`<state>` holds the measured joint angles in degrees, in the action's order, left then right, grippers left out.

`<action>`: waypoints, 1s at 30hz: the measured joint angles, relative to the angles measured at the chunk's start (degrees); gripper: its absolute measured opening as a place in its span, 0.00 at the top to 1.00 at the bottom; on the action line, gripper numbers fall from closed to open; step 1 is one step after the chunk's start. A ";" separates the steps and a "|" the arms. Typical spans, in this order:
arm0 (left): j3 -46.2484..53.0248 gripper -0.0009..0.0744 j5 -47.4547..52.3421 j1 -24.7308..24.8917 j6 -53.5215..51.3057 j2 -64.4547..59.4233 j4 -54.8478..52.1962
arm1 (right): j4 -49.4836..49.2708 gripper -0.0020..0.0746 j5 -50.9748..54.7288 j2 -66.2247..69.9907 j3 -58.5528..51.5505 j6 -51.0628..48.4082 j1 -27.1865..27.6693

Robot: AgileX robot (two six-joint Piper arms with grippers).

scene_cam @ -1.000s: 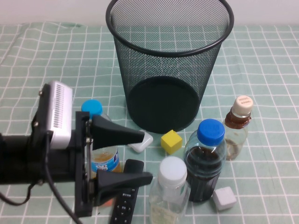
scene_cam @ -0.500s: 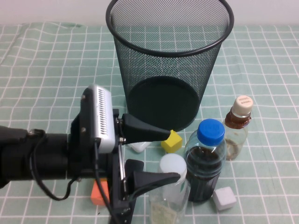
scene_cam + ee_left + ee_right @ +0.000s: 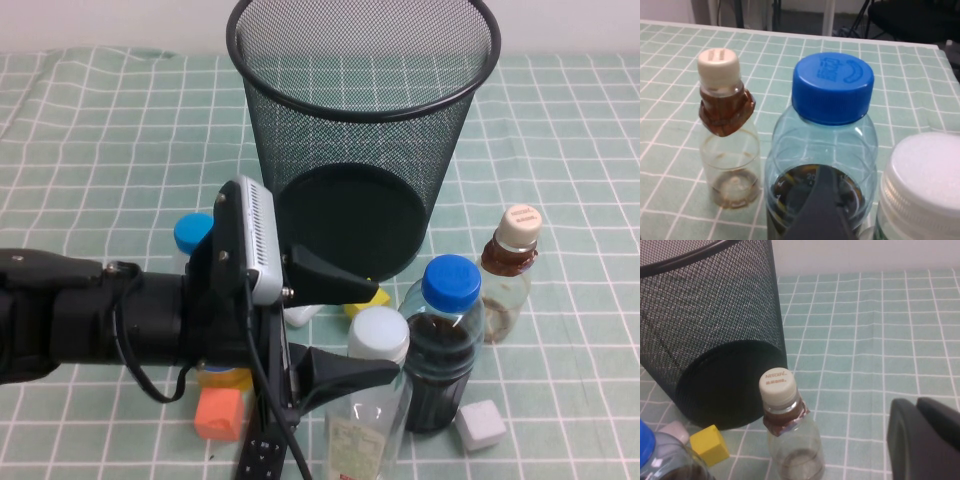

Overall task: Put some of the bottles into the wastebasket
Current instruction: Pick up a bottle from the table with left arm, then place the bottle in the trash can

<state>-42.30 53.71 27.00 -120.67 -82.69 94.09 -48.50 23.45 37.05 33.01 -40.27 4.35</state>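
Observation:
The white-capped bottle [image 3: 377, 336] stands at the near middle, its pale label low on its body. My left gripper [image 3: 386, 332] is open, with one finger on each side of the bottle's cap. In the left wrist view the white cap [image 3: 924, 182] is close beside one dark finger [image 3: 821, 205]. The beige-capped bottle [image 3: 508, 270] with brownish liquid stands to the right and shows in both wrist views [image 3: 726, 125] [image 3: 789, 440]. The black wire-mesh wastebasket [image 3: 350, 180] stands upright behind them [image 3: 715, 315]. My right gripper [image 3: 921, 437] is out of the high view, shut and empty, beside the beige-capped bottle.
A blue-capped bottle of dark liquid [image 3: 445, 340] stands right against the white-capped one. A blue-capped bottle of orange liquid [image 3: 194, 234] is mostly hidden behind my left arm. A yellow cube [image 3: 710, 444], an orange cube [image 3: 220, 414], a grey cube [image 3: 480, 424] and a black remote [image 3: 262, 452] lie around.
My left gripper has moved right from the orange-liquid bottle and its open fingers now flank the white cap. The orange cube has come into view.

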 joint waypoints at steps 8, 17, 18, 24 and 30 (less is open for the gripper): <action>0.00 0.28 1.98 0.00 1.98 -0.28 -0.37 | 0.00 0.98 -0.26 0.00 0.00 0.00 0.00; -0.12 0.52 4.16 0.00 4.91 -0.28 -2.31 | 0.00 0.98 -0.36 0.00 0.00 0.00 0.00; -0.44 0.52 4.48 0.00 6.59 -0.28 -3.41 | 0.00 0.98 -0.36 0.00 0.00 0.00 0.00; -8.89 0.52 1.66 0.00 31.25 5.54 -19.29 | 0.00 0.98 -0.25 0.00 0.00 0.00 0.00; -25.58 0.52 -0.37 0.00 59.67 11.17 -34.43 | 0.00 0.98 0.72 0.00 0.00 0.41 0.00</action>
<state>-67.88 53.34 27.00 -61.00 -71.52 59.66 -48.50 24.17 37.05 33.01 -39.86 4.35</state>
